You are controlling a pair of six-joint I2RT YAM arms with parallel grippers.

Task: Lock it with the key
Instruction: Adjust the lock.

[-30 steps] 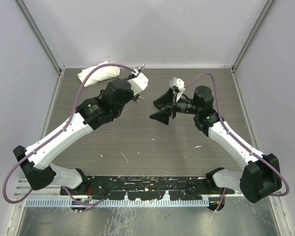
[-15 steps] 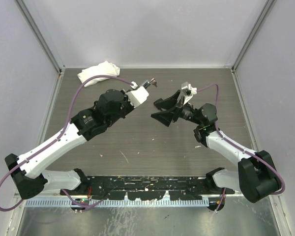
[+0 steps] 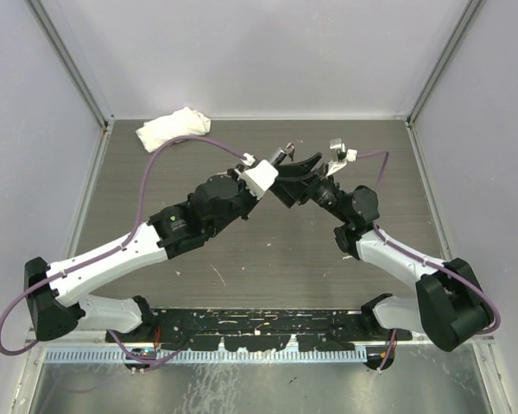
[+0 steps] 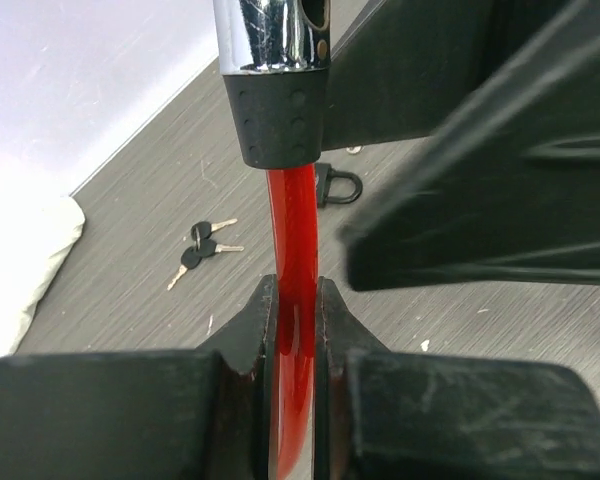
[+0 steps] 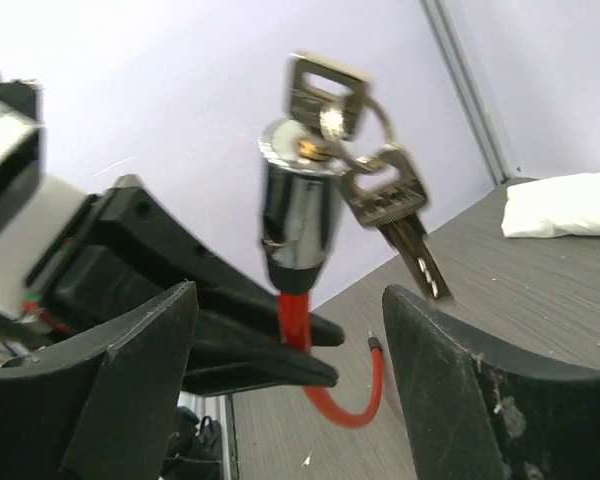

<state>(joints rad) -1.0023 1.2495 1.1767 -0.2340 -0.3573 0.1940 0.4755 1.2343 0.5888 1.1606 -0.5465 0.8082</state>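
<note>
My left gripper (image 4: 295,310) is shut on the red cable (image 4: 292,230) of a cable lock and holds it upright above the table. The lock's chrome cylinder (image 5: 298,200) stands at the top of the cable with a key (image 5: 325,85) in its end, and more keys (image 5: 395,215) hang from the ring. The cable's free end (image 5: 373,345) curls loose, outside the cylinder. My right gripper (image 5: 300,390) is open, one finger on either side of the cylinder and cable, touching neither. In the top view the grippers meet at mid-table, the left (image 3: 274,171) and the right (image 3: 300,179).
A white cloth (image 3: 173,128) lies at the far left corner. A small black padlock (image 4: 337,185) and three loose keys (image 4: 202,250) lie on the dark wooden table (image 3: 242,250) below the left gripper. Grey walls enclose the table.
My left gripper has carried the lock rightward toward the table's middle. My right gripper has swung up, and its open fingers now flank the lock.
</note>
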